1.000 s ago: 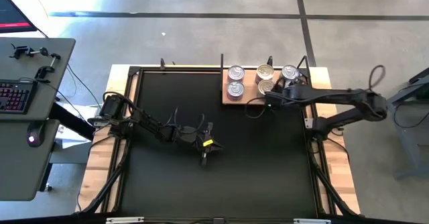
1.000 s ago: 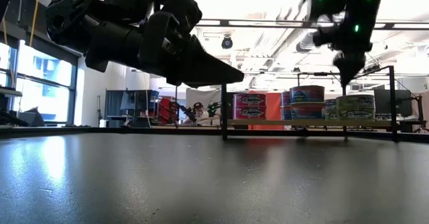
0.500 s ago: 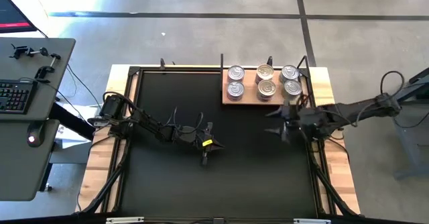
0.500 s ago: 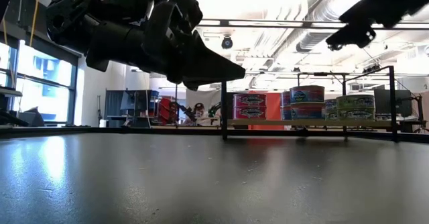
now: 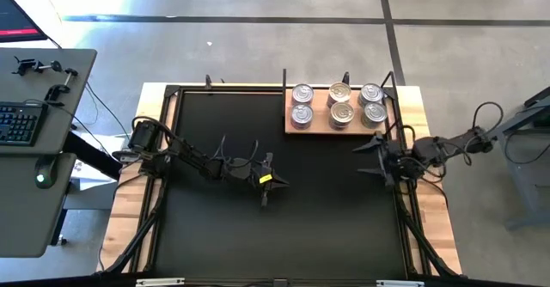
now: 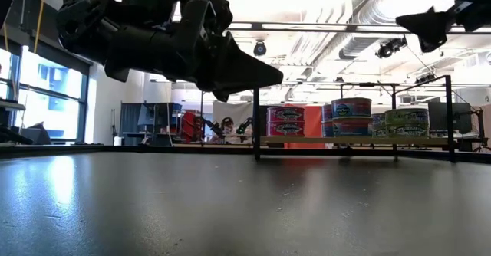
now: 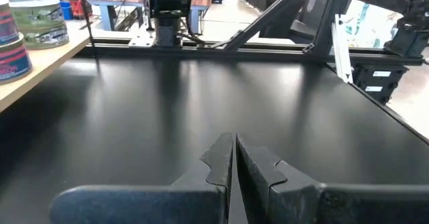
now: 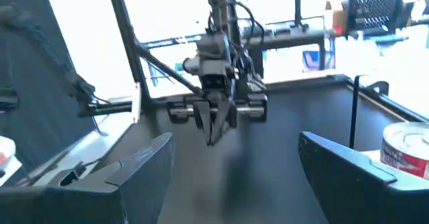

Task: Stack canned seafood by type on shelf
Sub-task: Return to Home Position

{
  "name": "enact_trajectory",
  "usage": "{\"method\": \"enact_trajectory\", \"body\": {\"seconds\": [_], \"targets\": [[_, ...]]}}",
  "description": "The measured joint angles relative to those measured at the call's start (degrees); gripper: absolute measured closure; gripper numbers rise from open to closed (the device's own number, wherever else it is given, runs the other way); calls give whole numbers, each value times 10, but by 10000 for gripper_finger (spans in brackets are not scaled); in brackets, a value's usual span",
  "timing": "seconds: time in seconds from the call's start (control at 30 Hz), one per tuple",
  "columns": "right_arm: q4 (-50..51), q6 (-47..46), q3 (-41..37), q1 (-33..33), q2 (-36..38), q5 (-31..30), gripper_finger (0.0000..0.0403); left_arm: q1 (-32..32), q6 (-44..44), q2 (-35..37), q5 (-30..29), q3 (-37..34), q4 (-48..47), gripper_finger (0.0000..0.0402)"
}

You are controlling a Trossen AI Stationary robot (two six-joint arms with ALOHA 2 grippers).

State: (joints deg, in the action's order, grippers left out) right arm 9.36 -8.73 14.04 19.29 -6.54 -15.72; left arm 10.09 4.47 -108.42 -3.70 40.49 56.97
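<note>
Several short round tins (image 5: 336, 104) stand in stacks on the light-brown wooden shelf (image 5: 296, 126) at the table's far right; the low view shows the tins (image 6: 349, 117) stacked by label. My right gripper (image 5: 371, 156) hangs open and empty over the table's right edge, just near of the shelf. Its wide-spread fingers (image 8: 134, 167) frame the right wrist view, where one tin (image 8: 405, 150) shows at the side. My left gripper (image 5: 265, 192) waits shut above the table's middle; it appears as the left gripper (image 7: 233, 158) in its wrist view, touching nothing.
A black frame rail (image 5: 402, 203) runs along the table's right edge under my right arm. Thin posts (image 6: 255, 126) stand at the shelf's corners. A side desk with a keyboard (image 5: 19, 124) sits left of the table.
My right gripper has drawn back from the tins on the shelf's right end, moving toward the near and right edges of the table and rising. The tin it stood over stays on the shelf. My left arm has kept still.
</note>
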Motion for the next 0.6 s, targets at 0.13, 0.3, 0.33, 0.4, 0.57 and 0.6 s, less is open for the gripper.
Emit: {"method": "enact_trajectory", "body": {"seconds": [0.13,0.3,0.33,0.4,0.57,0.6], "targets": [[-5,24,-26,0,65,14,113,1,1,0,1,0,-1,390],[-49,62,-62,0,60,30,172,2,27,0,2,-2,-5,390],[-47,62,-68,0,64,35,187,2,31,1,2,-3,-7,390],[-59,62,-81,0,64,52,219,2,45,7,7,-4,-8,390],[-77,59,-106,0,63,97,294,-8,45,57,32,-28,-4,390],[-76,57,-108,0,63,101,308,-13,43,70,32,-37,-4,390]]}}
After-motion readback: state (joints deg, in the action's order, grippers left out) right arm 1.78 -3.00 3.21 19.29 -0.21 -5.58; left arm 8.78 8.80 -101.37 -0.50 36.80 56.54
